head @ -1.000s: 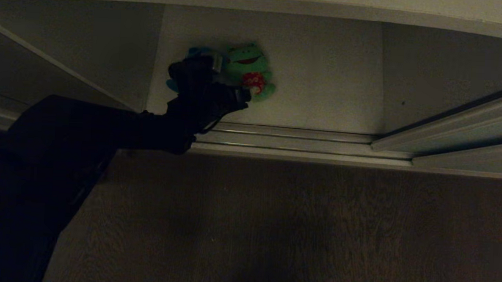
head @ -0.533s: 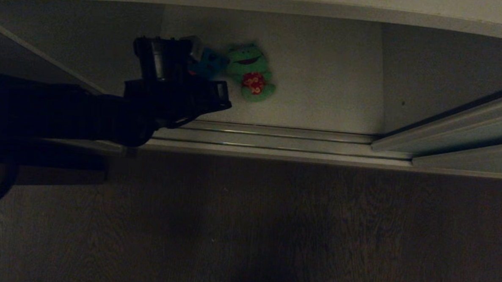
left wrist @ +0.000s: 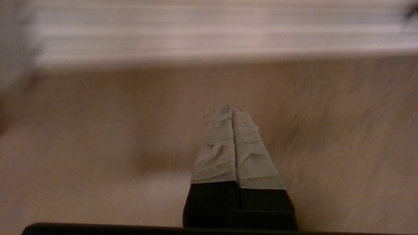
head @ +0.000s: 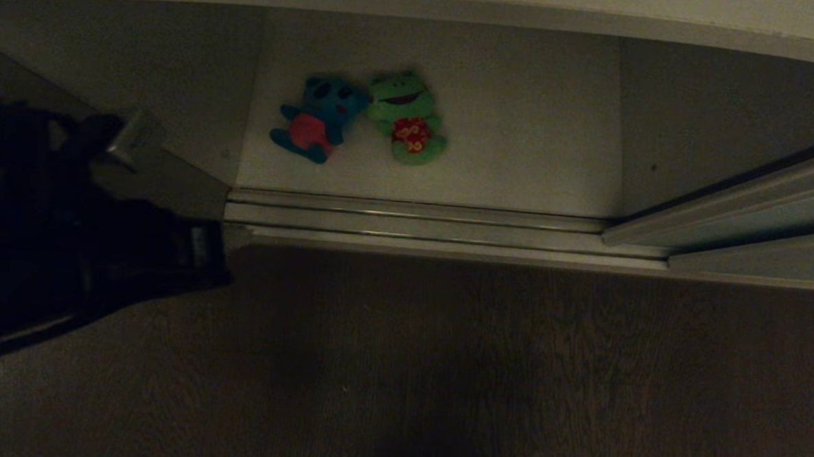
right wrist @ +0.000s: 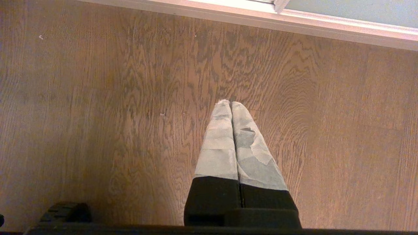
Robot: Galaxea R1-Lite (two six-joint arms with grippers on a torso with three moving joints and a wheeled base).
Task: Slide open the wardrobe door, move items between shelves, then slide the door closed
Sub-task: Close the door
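Two items lie side by side on the white shelf (head: 521,137) inside the wardrobe: a blue plush toy (head: 315,118) with a pink-red belly and a green frog (head: 408,115) with a red flowered belly, their heads touching. My left arm (head: 70,241) is drawn back at the far left, outside the wardrobe and apart from both toys. The left gripper (left wrist: 232,107) is shut and empty, its taped fingers pressed together over the floor. The sliding wardrobe door (head: 744,209) stands slid aside at the right. My right gripper (right wrist: 231,102) hangs shut and empty above the floor.
Metal door rails (head: 414,218) run along the wardrobe's front edge below the toys. Dark wooden floor (head: 476,369) fills the foreground. White walls close the shelf at the left and right. A pale rail strip (right wrist: 294,19) crosses the right wrist view.
My left gripper let go of the blue toy, shut, and pulled back left out of the wardrobe. The blue toy now lies uncovered beside the frog.
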